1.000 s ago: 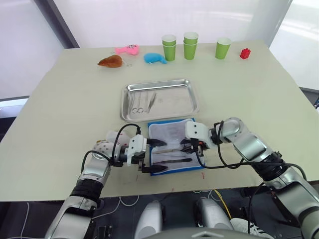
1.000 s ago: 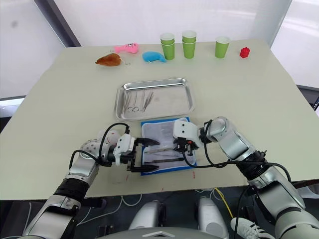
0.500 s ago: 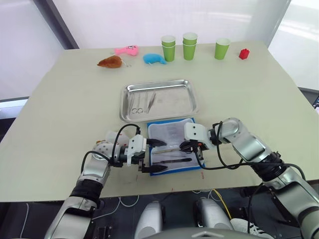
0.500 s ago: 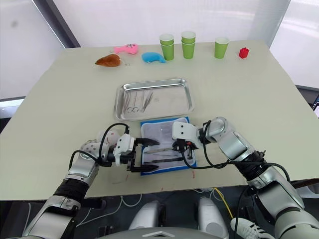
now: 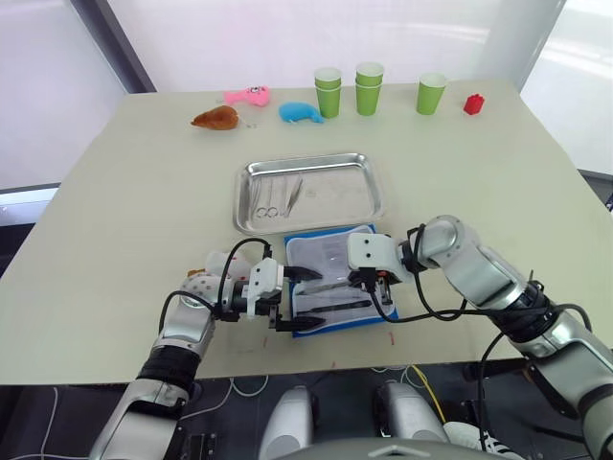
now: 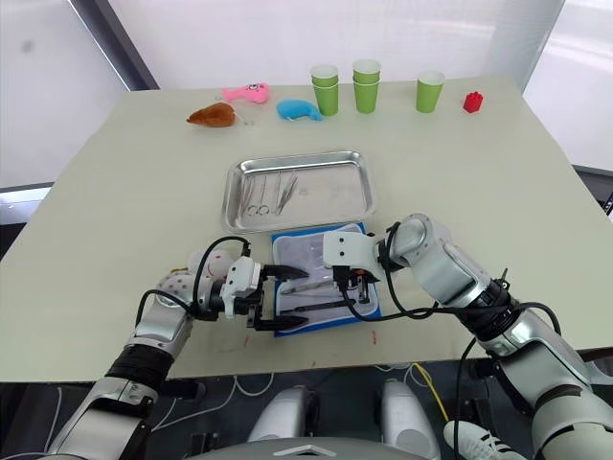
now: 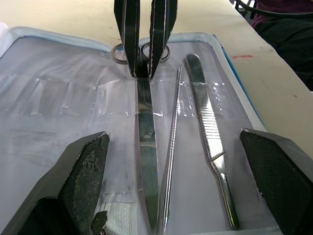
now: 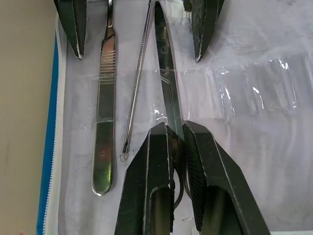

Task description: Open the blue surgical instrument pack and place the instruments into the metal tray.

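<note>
The blue surgical instrument pack (image 5: 330,240) lies open on the table, pale lining up, just in front of the metal tray (image 5: 335,196). In its clear pockets lie scissors (image 7: 146,147), a thin probe (image 7: 171,147) and a flat ridged handle (image 7: 208,132). My right gripper (image 8: 174,126) is shut on the scissors' shank close to the ring handles. My left gripper (image 5: 308,300) stands open at the pack's left end, its fingers (image 7: 83,181) either side of the instruments' tips and touching none. A few instruments (image 5: 276,196) lie in the tray's left part.
Along the far edge stand three lots of green cups (image 5: 368,86), a red block (image 5: 471,103), and brown (image 5: 215,118), pink (image 5: 246,95) and blue (image 5: 300,112) plush toys. Bare table lies left and right of the tray.
My right gripper has crept a little to the left over the pack and has closed on the scissors. The left arm has stayed put. The camera has shifted slightly.
</note>
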Controlling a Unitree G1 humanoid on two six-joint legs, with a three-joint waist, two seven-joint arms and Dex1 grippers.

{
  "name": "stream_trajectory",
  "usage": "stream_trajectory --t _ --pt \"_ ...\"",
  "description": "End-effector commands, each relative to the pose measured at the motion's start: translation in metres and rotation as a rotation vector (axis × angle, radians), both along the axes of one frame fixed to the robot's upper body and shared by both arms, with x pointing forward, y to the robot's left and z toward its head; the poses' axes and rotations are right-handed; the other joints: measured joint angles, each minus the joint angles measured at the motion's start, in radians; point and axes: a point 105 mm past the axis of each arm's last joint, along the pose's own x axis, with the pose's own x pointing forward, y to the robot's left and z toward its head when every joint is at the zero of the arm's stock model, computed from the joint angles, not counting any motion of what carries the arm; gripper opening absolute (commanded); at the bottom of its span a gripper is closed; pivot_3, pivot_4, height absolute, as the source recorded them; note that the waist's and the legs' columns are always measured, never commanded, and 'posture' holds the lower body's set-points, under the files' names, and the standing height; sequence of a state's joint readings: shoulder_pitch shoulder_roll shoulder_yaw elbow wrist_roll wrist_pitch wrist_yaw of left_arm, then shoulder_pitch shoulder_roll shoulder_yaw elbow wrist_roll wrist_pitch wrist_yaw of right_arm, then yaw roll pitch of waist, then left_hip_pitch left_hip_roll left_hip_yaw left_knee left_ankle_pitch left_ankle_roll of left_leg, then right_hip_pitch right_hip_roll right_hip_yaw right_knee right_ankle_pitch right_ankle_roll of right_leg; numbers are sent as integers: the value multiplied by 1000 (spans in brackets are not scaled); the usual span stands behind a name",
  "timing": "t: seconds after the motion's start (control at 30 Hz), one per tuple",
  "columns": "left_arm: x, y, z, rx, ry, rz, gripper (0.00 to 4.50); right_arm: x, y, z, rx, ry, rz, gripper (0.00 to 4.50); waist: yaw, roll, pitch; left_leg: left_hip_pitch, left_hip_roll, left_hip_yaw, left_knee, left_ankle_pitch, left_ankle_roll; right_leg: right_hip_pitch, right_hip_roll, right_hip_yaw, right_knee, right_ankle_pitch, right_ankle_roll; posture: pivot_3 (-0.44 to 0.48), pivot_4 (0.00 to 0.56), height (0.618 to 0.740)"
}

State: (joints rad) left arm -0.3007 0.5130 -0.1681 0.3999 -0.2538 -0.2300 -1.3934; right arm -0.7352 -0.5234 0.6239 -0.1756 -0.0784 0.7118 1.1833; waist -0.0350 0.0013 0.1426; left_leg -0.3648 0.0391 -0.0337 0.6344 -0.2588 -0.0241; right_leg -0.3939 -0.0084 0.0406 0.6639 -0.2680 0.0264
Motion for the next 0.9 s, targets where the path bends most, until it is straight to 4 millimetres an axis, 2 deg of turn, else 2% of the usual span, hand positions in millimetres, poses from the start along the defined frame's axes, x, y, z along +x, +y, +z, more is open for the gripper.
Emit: stream_trajectory --t 0.03,0.3,0.5,0.9 --pt "-28 1 -55 107 231 -3 4500 -2 7 26 1 -94 46 191 1 0 0 0 0 0 0 0 0 0 0 0 0 0 0 0 150 740" --pt "-28 2 -57 107 237 4 4500 0 3 32 -37 -128 48 191 2 0 0 0 -1 0 0 0 0 0 -1 0 0 0 0 0 150 740" --pt "-28 2 -58 105 240 10 4500 2 -8 34 -48 -137 43 191 3 1 0 0 -1 0 0 0 0 0 -2 0 -1 0 0 0 150 740" --pt "-29 2 -62 109 237 12 4500 3 -54 42 -111 -140 24 191 6 4 -2 0 -2 0 0 0 0 0 -2 -1 -1 0 1 0 150 740"
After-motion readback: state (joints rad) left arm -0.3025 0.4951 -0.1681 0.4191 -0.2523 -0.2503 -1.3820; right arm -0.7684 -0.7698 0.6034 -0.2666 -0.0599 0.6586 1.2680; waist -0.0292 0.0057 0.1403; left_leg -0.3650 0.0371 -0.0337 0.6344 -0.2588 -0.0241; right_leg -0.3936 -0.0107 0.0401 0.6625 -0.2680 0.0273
